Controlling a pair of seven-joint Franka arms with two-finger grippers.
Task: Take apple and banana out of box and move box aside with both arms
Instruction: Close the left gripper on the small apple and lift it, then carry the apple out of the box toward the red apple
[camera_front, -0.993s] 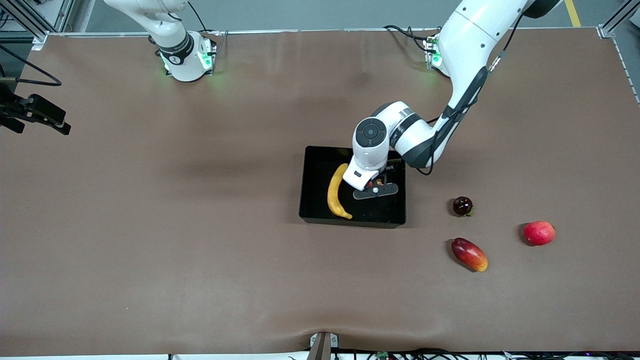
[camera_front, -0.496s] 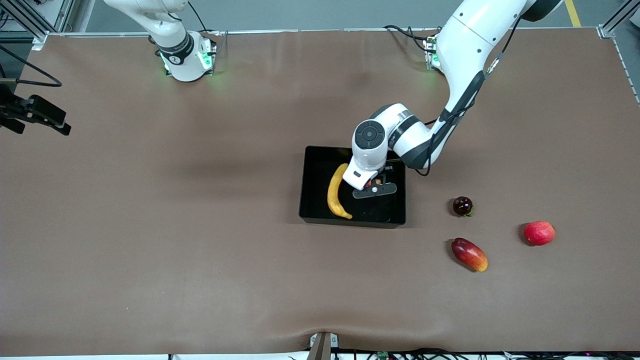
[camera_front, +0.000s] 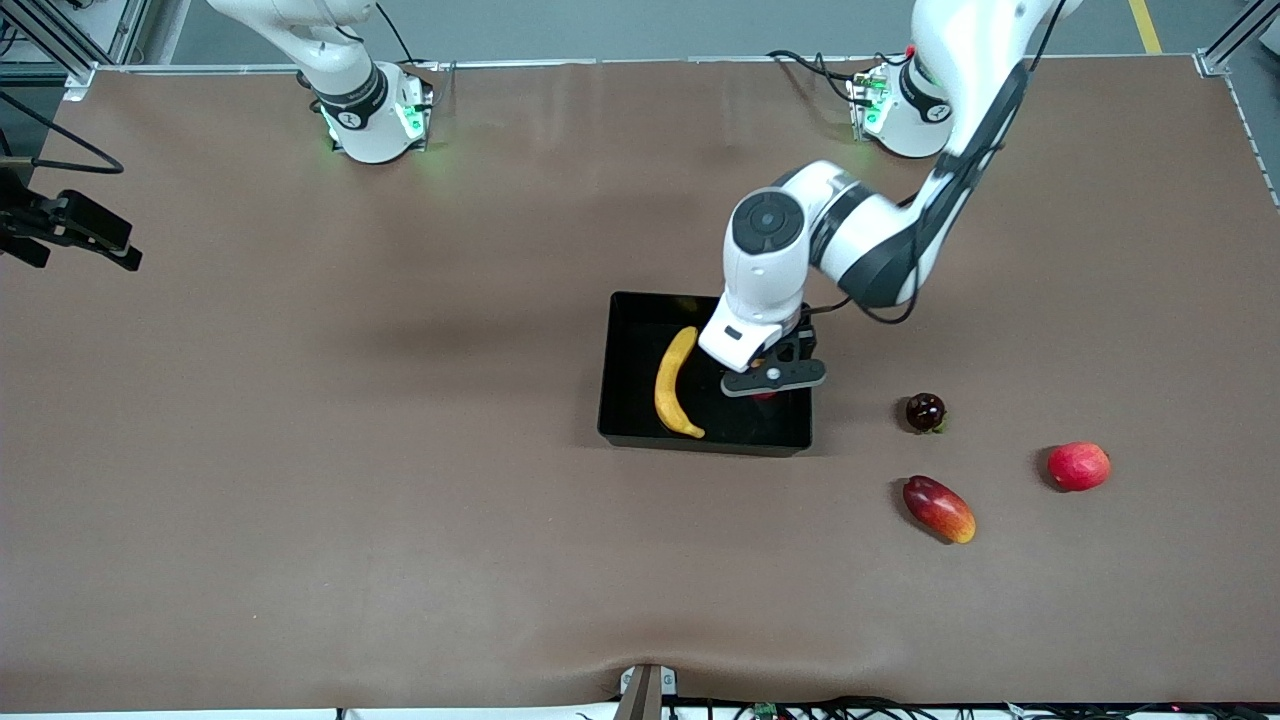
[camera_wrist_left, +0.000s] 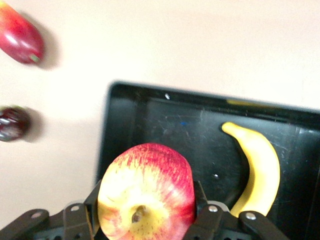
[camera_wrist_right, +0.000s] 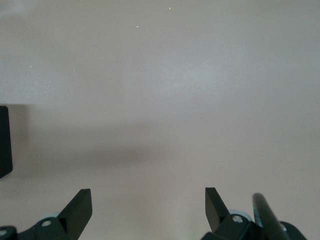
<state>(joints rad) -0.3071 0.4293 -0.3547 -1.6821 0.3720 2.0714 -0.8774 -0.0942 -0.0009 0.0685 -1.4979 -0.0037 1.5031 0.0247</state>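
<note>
At the right arm's end of the table, the right gripper (camera_front: 128, 258) pokes in from the edge of the front view, up in the air over bare table. The right arm waits. Its wrist view shows what the front view does not: the jaws are spread wide with nothing between them, and only plain table lies below.

In the middle of the table sits the black box (camera_front: 625, 370). The yellow banana (camera_front: 674, 383) lies inside it, on the side toward the right arm's end. The left gripper (camera_front: 768, 388) hangs over the box. From the front, the arm hides nearly all of what it carries. The left wrist view shows it well: the jaws are clamped on the red and yellow apple (camera_wrist_left: 146, 192), over the box, with the banana beside it.

Toward the left arm's end lie three more fruits. A small dark round fruit (camera_front: 925, 411) is closest to the box. An oval red-orange mango (camera_front: 939, 508) lies nearer the front camera. An all-red round fruit (camera_front: 1078, 466) lies closest to the left arm's end.

The table (camera_front: 400, 520) has a smooth brown cover. A grey floor shows above the table's top edge.
</note>
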